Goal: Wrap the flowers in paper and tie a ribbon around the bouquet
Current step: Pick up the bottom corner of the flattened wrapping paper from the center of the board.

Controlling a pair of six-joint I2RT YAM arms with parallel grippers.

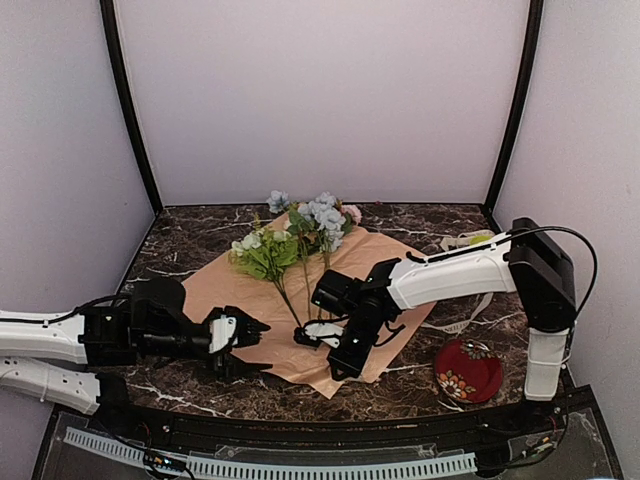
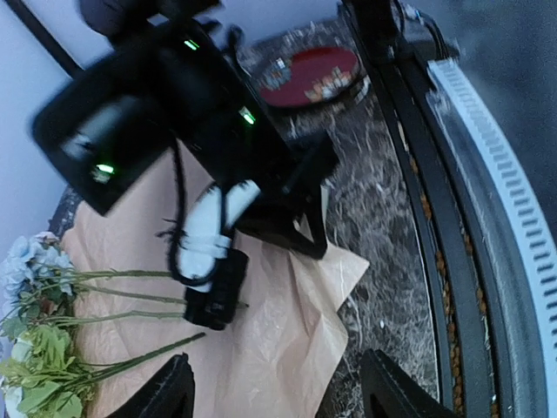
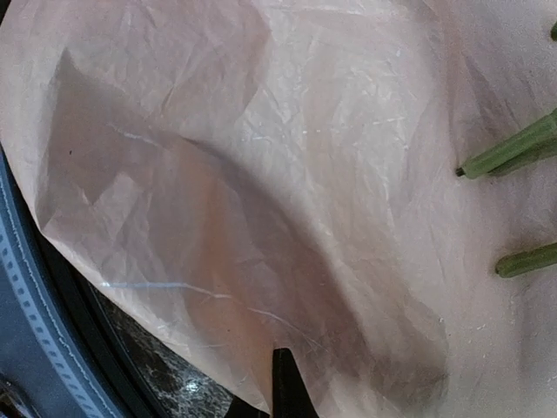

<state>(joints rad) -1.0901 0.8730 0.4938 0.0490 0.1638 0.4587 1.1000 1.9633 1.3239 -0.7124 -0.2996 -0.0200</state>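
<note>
Top external view: the dark marbled surface (image 1: 190,245) carries the paper (image 1: 370,262), a big crinkled peach sheet lying diagonally at its middle, with its near corner close to the front rim. Bare surface shows left, behind and right of the sheet. The right arm (image 1: 450,275) reaches in over the sheet's right side. The right jaws are closed, low over the paper by the stem ends (image 3: 509,155); whether they pinch the sheet I cannot tell. The left arm (image 1: 50,340) lies along the near left edge, and the left jaws stand wide at the sheet's near left edge, holding nothing. The flowers (image 1: 300,228) lie on the paper's far half, white, pale-blue and pink blooms at its far edge, stems pointing near. The ribbon (image 1: 462,240) sits well right, off the paper. The right wrist view shows most closely the sheet's fine creases and a shaded fold.
</note>
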